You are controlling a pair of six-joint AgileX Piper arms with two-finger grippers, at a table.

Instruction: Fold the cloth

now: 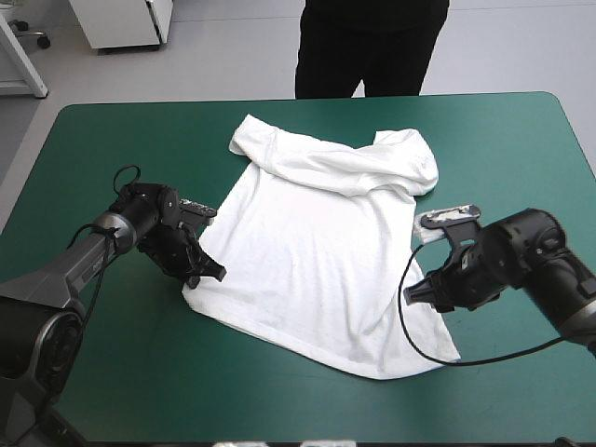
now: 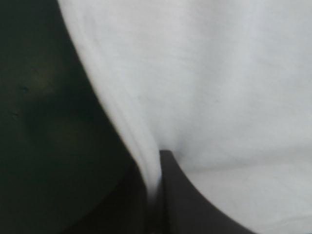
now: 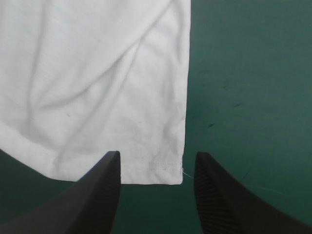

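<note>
While the left jaws clamp the T-shirt [image 1: 317,251], its corner lies below the wide right jaws.

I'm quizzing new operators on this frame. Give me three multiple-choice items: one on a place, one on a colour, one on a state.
1. Where is the left gripper? A at the T-shirt's left edge; B at its collar; C well off the T-shirt.
2. What colour is the T-shirt? A brown; B white; C grey.
3. The right gripper is: A shut on the T-shirt; B shut on nothing; C open.

Answers:
1 A: the high view shows it on the left edge, by the near corner.
2 B: it is white in every view.
3 C: its fingers stand apart, with a hem corner below them.
</note>
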